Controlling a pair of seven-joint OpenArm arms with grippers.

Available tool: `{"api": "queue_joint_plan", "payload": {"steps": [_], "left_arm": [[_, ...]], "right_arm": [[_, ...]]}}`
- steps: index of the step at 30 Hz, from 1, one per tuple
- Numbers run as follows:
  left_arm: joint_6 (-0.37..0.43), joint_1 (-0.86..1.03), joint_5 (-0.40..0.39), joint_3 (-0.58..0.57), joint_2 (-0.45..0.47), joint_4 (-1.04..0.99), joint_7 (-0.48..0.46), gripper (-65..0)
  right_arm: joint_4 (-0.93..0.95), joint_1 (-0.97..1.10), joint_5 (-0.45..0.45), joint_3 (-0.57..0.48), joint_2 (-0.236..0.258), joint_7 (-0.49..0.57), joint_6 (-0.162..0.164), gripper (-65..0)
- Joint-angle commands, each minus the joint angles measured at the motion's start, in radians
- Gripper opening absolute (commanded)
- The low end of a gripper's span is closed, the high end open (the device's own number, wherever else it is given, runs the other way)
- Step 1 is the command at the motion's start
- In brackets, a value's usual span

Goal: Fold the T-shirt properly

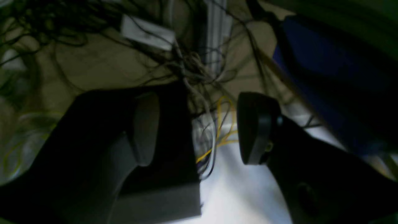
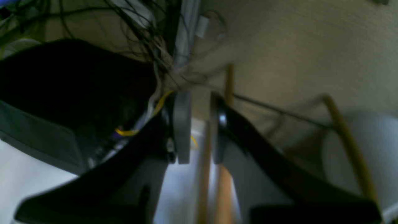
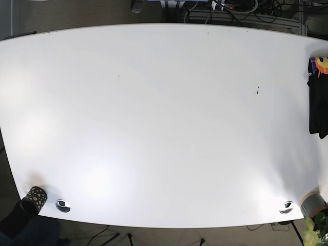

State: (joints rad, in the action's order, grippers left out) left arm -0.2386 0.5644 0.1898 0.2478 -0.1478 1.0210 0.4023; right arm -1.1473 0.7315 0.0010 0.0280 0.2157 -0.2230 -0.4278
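Note:
The T-shirt [image 3: 319,97] is black with an orange and yellow print. It lies at the far right edge of the white table [image 3: 154,113], partly cut off by the base view. Neither arm shows in the base view. In the left wrist view my left gripper [image 1: 199,130] is part open with nothing between its fingers, over the table's edge and a tangle of cables. In the right wrist view my right gripper [image 2: 199,130] holds its pads [image 2: 182,130] a narrow gap apart and grips nothing. No cloth is near either gripper.
A black cup with yellow dots [image 3: 35,197] stands at the front left corner. Two metal grommets [image 3: 63,205] [image 3: 286,207] sit near the front edge, the right one beside a grey pot with a plant [image 3: 312,205]. Cables [image 1: 186,65] and a blue object [image 1: 326,68] lie beyond the table. Wooden legs [image 2: 348,140] stand on the floor.

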Motion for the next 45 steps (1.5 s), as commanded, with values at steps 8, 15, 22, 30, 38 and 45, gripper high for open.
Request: {"api": "queue_joint_plan", "payload": {"steps": [8,15,22,30,38,45], "left_arm": [[0.009,-0.188,0.0,0.008,0.087,-0.465,-0.207,-28.9],[0.011,-0.31,0.0,0.008,0.147,-0.684,-0.346,-28.9],[0.068,-0.373,0.006,0.003,0.165,-0.716,-0.346,-28.9],[0.161,-0.41,0.007,0.0,0.165,-0.716,-0.346,-28.9],[0.163,-0.412,0.007,0.0,0.165,-0.716,-0.351,-29.0],[0.16,-0.407,0.007,0.002,0.165,-0.716,-0.351,-29.0]], "right_arm": [[0.267,-0.148,-0.035,0.003,-0.049,0.064,-0.012,-55.0],[0.405,-0.255,-0.031,0.005,-0.072,0.07,-0.012,-55.2],[0.504,-0.349,-0.031,0.003,-0.091,0.07,-0.012,-55.0],[0.58,-0.436,-0.031,0.003,-0.101,0.07,-0.01,-55.0],[0.628,-0.482,-0.031,0.003,-0.103,0.07,-0.01,-55.0],[0.626,-0.476,-0.031,0.003,-0.1,0.072,-0.01,-55.0]]}}
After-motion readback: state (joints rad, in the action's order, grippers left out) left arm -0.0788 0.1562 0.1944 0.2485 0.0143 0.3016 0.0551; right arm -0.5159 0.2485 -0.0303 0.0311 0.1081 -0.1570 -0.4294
